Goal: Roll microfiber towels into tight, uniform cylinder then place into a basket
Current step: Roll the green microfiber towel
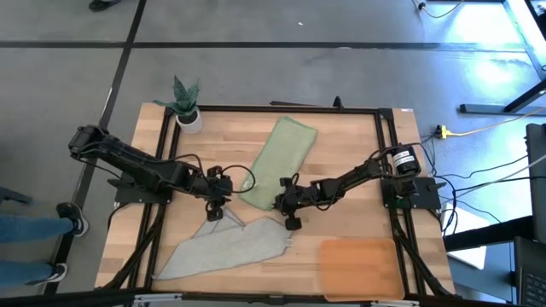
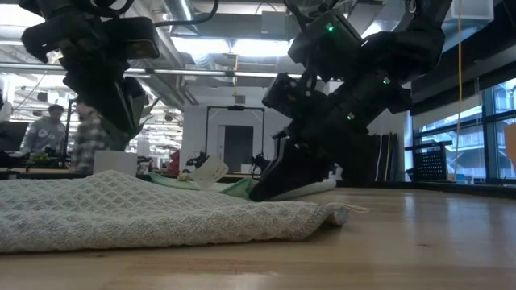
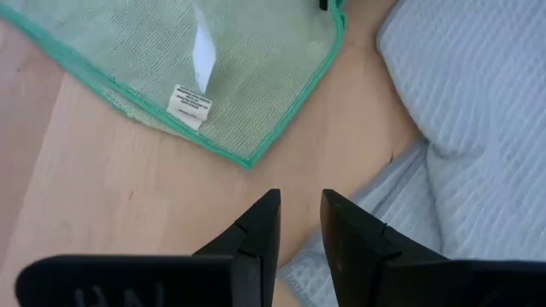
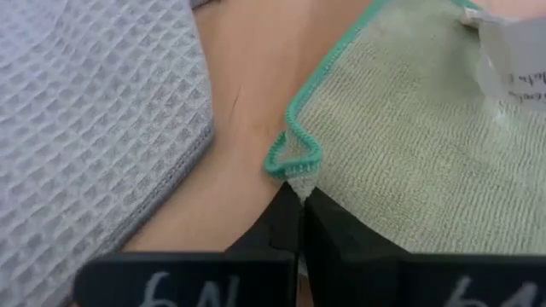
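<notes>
I have the right gripper (image 4: 299,200) clamped on the green towel (image 1: 277,162). Its fingers meet on the hemmed corner of that cloth, which bunches into a small loop just ahead of the fingertips in the right wrist view. From above, this gripper sits at the near end of the green towel, close to the table's middle.

The green towel lies flat. Its long axis runs diagonally, from the near end at the table's centre toward the far end, which points up and to the right, toward the far edge of the table. A white care label (image 3: 190,104) is sewn at its hem.

The grey towel (image 1: 223,248) lies on the near left part of the table. Its long axis also runs on a diagonal, from the near-left corner of the table toward the centre, with its wider end nearest the right gripper. The two towels lie close but I see bare wood between them in both wrist views.

My left gripper (image 3: 299,223) hangs with its fingers parted and grasping nothing, above the gap between the green towel's corner and the grey towel.

The basket (image 1: 358,266) rests flat at the near right of the table (image 1: 350,145), well apart from both towels.

A small potted plant (image 1: 187,104) stands at the far left corner.
</notes>
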